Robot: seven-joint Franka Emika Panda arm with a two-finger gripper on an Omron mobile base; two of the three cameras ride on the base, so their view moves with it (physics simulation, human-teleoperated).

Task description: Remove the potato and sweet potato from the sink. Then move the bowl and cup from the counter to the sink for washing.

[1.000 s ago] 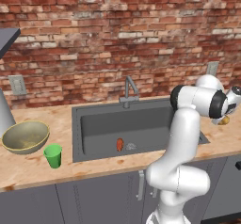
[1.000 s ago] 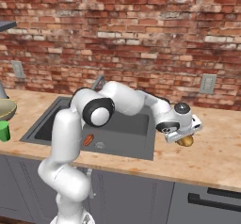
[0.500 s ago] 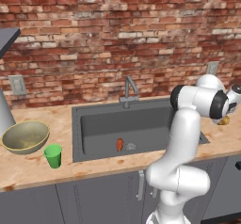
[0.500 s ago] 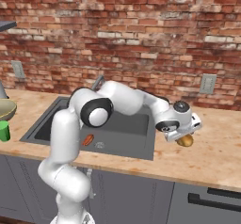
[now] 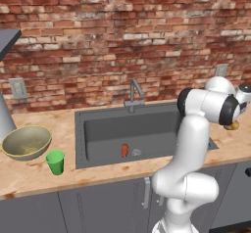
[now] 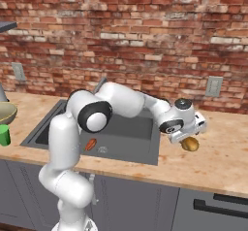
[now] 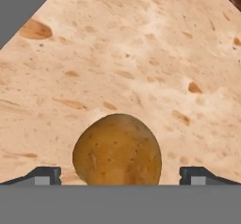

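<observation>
The golden-brown potato [image 6: 190, 144] [image 7: 117, 151] lies on the wooden counter to the right of the sink [image 6: 140, 145], a sliver of it [image 5: 232, 126] peeking past the arm. My gripper [image 6: 187, 138] [image 7: 120, 176] hangs just over it, open, with the fingertips [image 7: 47, 175] standing wide on either side and not touching it. The orange-red sweet potato [image 5: 124, 150] [image 6: 90, 144] rests on the sink [image 5: 132, 129] floor near the drain. On the counter to the left of the sink stand the olive-yellow bowl [image 5: 27, 141] [image 6: 6, 112] and the green cup [image 5: 55, 162] [image 6: 4, 135].
A grey tap [image 5: 133, 92] rises behind the sink against the brick wall. Wall outlets [image 5: 17, 87] [image 6: 213, 86] sit at either end. The counter's front edge runs close to the potato, and dark cabinets [image 6: 220, 206] stand below it.
My hand has lifted very slightly above the potato, its jaws still open. The potato stays where it lies on the counter.
</observation>
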